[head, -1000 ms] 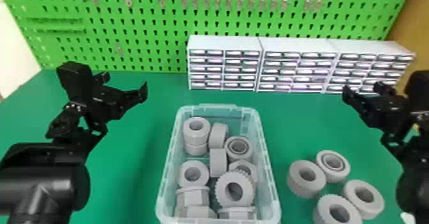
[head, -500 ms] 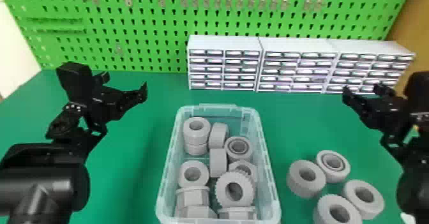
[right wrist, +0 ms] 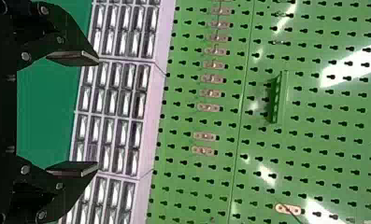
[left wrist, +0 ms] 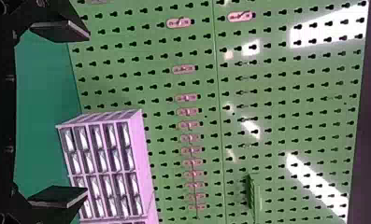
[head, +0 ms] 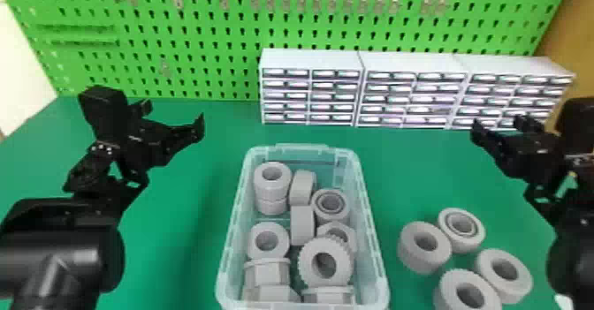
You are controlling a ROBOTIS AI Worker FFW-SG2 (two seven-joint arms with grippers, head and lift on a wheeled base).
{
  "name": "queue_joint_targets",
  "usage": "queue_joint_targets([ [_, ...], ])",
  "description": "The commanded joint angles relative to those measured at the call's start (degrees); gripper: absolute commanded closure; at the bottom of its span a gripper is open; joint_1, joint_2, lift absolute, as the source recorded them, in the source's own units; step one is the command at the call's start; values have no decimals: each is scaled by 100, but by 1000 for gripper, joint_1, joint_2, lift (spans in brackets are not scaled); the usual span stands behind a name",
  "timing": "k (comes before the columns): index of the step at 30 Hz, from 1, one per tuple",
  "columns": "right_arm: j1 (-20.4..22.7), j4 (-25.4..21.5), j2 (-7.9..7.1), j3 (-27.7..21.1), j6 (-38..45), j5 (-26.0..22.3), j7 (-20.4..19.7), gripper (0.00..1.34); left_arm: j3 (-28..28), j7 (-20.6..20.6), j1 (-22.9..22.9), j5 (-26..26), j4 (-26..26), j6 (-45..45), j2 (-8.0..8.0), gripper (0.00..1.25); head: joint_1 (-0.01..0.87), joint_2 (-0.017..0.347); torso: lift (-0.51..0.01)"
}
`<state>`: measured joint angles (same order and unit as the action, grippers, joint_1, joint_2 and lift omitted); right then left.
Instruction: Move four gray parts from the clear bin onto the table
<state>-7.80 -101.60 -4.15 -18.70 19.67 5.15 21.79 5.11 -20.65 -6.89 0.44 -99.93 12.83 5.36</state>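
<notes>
While your left end effector (head: 175,115) hangs over the desk (head: 172,247) on the left of the clear bin (head: 373,243), its fingers apart, your right end effector (head: 498,124) hangs on the right, its fingers spread too. You have the bin's long axis running away from you, toward the green pegboard (head: 212,57). Just to its right, four gray parts (head: 417,260) sit grouped on the desk, flat on their round faces, with their holes opening upward. Inside the bin you see more gray parts: at the far left corner one ring (head: 261,185) sits on another, hole up; beside it, two blocky parts (head: 302,225) stand on edge. Nearer you, a toothed ring (head: 309,271) leans, its hole facing up and toward you.
</notes>
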Motion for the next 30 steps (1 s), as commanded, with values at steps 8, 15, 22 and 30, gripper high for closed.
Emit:
queue_joint_targets([
  [8,-11,-26,-33,24,28,-5,0,470,-1,0,-14,0,0,0,0,121,678,34,-50],
  [15,-11,-35,-51,24,45,-5,0,470,-10,0,-14,0,0,-9,0,121,678,34,-50],
  [22,-2,-44,-86,59,63,-5,0,470,-10,0,-14,0,0,-9,0,121,678,34,-50],
  [30,-2,-70,-130,68,89,-5,0,470,-10,0,-14,0,0,-9,9,121,678,34,-50],
])
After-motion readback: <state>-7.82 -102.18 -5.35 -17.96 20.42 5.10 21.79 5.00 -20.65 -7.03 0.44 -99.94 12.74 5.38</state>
